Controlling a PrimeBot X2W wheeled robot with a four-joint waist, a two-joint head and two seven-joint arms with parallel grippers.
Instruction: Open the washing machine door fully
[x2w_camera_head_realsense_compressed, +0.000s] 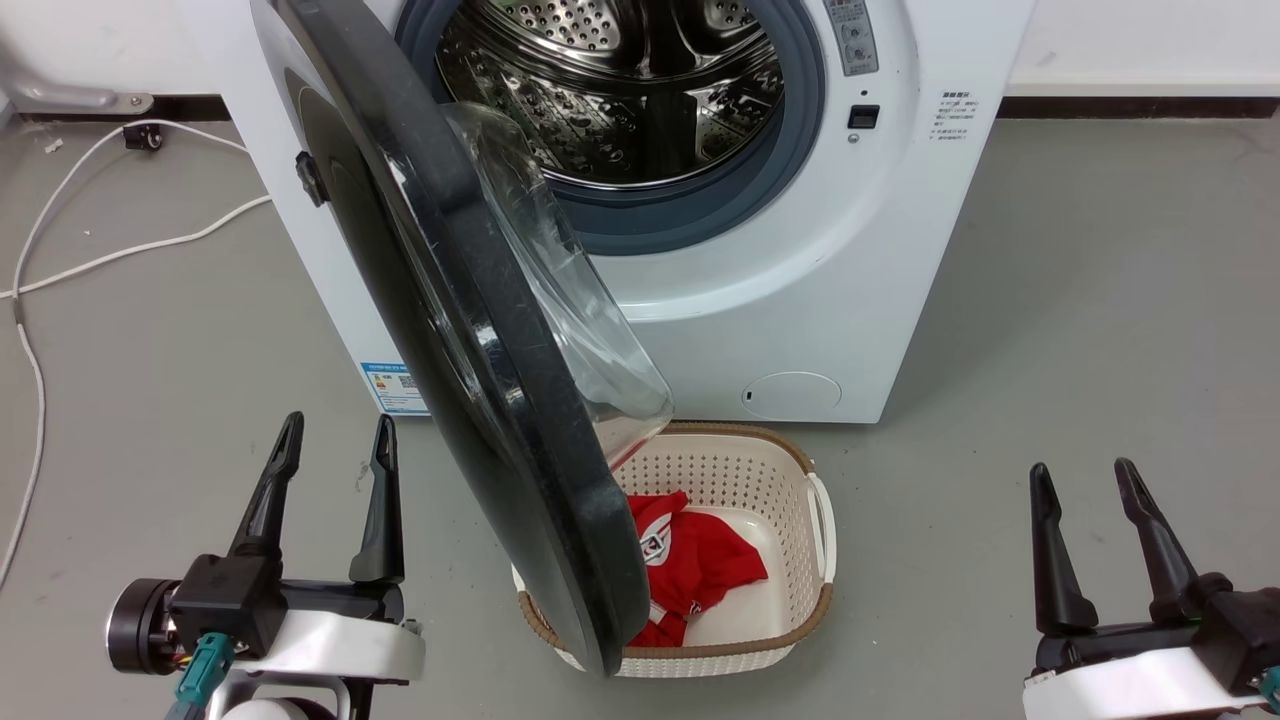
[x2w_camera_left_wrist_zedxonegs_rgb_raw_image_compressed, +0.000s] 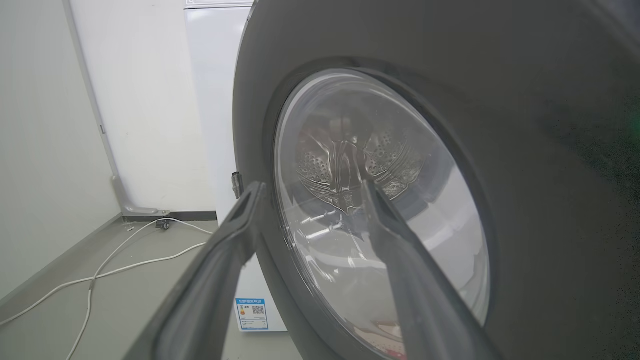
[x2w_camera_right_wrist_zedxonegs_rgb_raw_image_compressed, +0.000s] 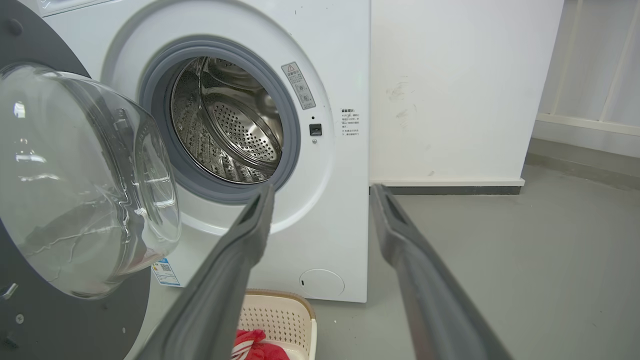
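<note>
Head view: we see the washing machine door (x2w_camera_head_realsense_compressed: 470, 330) swung about halfway out on the left, edge towards us, its near rim above the laundry basket (x2w_camera_head_realsense_compressed: 740, 480). Our left gripper (x2w_camera_head_realsense_compressed: 338, 420) and right gripper (x2w_camera_head_realsense_compressed: 1082, 468) rest nearer us, each spread wide, holding nothing, clear of the door.

You see the washing machine door (x2w_camera_head_realsense_compressed: 480, 330) swung partway out from the machine front (x2w_camera_head_realsense_compressed: 800, 300), hinged on its left side and standing nearly edge-on in the head view. It is a large glossy black disc, and its clear glass bowl (x2w_camera_right_wrist_zedxonegs_rgb_raw_image_compressed: 75, 175) bulges from the inner face.
</note>
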